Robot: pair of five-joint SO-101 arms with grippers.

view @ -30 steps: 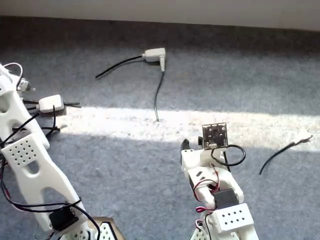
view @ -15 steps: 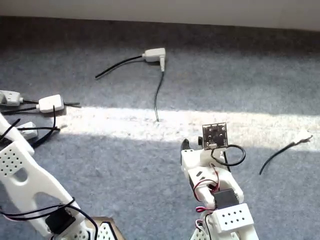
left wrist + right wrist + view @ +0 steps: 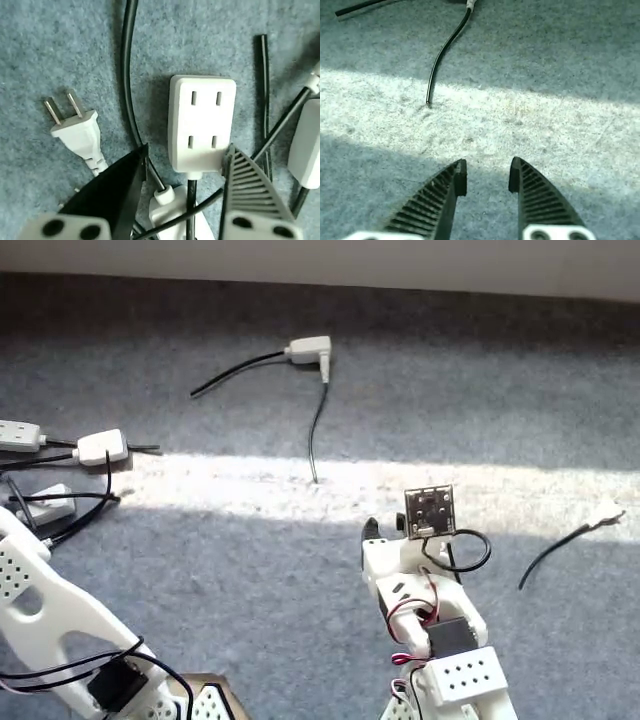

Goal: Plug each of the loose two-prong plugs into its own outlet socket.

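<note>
high view: the white socket blocks (image 3: 102, 447) cluster at nine o'clock on the desk (image 3: 250, 580); what looks like a loose plug (image 3: 605, 512) lies alone at three o'clock.

left wrist view: your left gripper (image 3: 186, 148) gapes wide over one socket block (image 3: 201, 120), likely lining up a grasp. all its slots are empty, and a two-prong plug (image 3: 75, 130) lies just beside it.

right wrist view: your right gripper (image 3: 487, 172) is narrowly parted, holding nothing.

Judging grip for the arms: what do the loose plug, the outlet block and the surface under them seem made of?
Loose plug: white moulded plastic, smooth, slightly glossy; its two prongs look like bare metal, grey and shiny. Outlet block: probably hard white plastic, smooth face with crisp slots. Surface: blue-grey felt or short-pile carpet, judging by its fuzzy matte texture.
</note>
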